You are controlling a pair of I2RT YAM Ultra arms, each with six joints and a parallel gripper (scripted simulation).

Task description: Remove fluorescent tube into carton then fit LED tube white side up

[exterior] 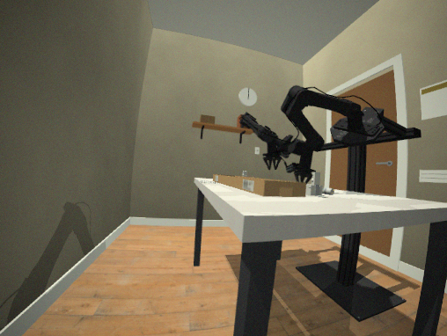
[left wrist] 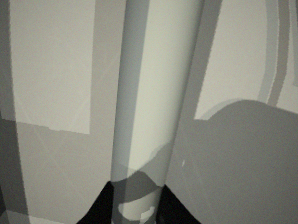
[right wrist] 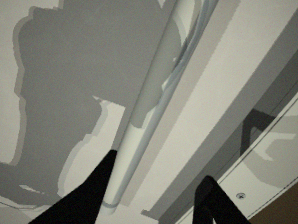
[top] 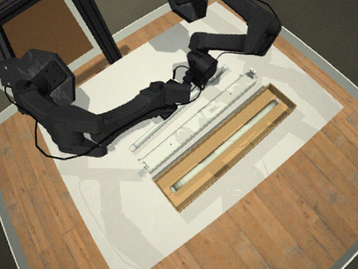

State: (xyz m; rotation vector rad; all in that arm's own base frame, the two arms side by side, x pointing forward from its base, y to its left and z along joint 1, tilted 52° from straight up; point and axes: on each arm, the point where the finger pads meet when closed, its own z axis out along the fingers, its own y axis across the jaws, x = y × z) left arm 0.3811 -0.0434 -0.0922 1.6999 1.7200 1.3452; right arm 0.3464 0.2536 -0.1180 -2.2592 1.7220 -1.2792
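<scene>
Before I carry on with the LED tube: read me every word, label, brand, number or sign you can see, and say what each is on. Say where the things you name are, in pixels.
No text can be read in any view.
Wall clock (exterior: 247,97): a hand shows, but no numerals can be made out.
Sheet on the wall, upper (exterior: 435,103): a coloured band, no readable words.
Sheet on the wall, lower (exterior: 432,176): lines only, too small to read.

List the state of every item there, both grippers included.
Old tube: lying in the carton
Carton: open-topped, on the bench
Light fixture: no tube fitted
LED tube: gripped, outside the fixture
Left gripper: shut on the LED tube
Right gripper: part open, holding nothing
Door: closed
</scene>
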